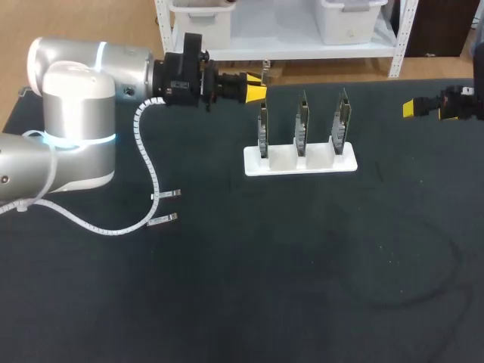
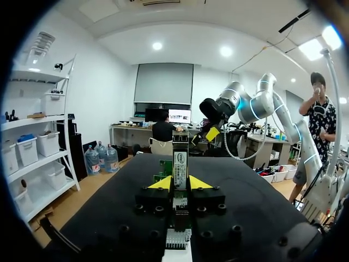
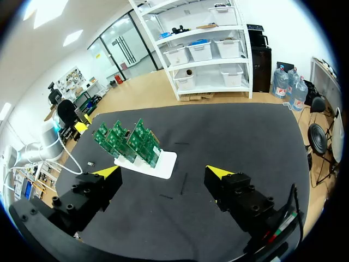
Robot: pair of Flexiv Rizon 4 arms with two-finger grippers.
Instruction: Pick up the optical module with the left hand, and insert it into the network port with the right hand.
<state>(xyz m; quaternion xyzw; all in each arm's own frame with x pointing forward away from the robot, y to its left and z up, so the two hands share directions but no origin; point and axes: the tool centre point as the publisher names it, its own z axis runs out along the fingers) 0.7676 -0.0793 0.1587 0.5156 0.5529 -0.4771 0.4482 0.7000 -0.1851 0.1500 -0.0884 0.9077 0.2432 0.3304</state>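
3 boards in stand, optical module in left tool near it

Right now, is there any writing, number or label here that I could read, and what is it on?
Only one word can be read with confidence.
White label on the optical module held in the left end effector: "intel" logo, the smaller print too blurred to read.
Green circuit boards on the white stand: any markings are too small to read.

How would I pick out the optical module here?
Find the white stand holding three upright green boards mid-table. Just beyond its left end are the left arm's yellow-tipped fingers. The optical module is the slim silver bar pinched between them, outside the stand.
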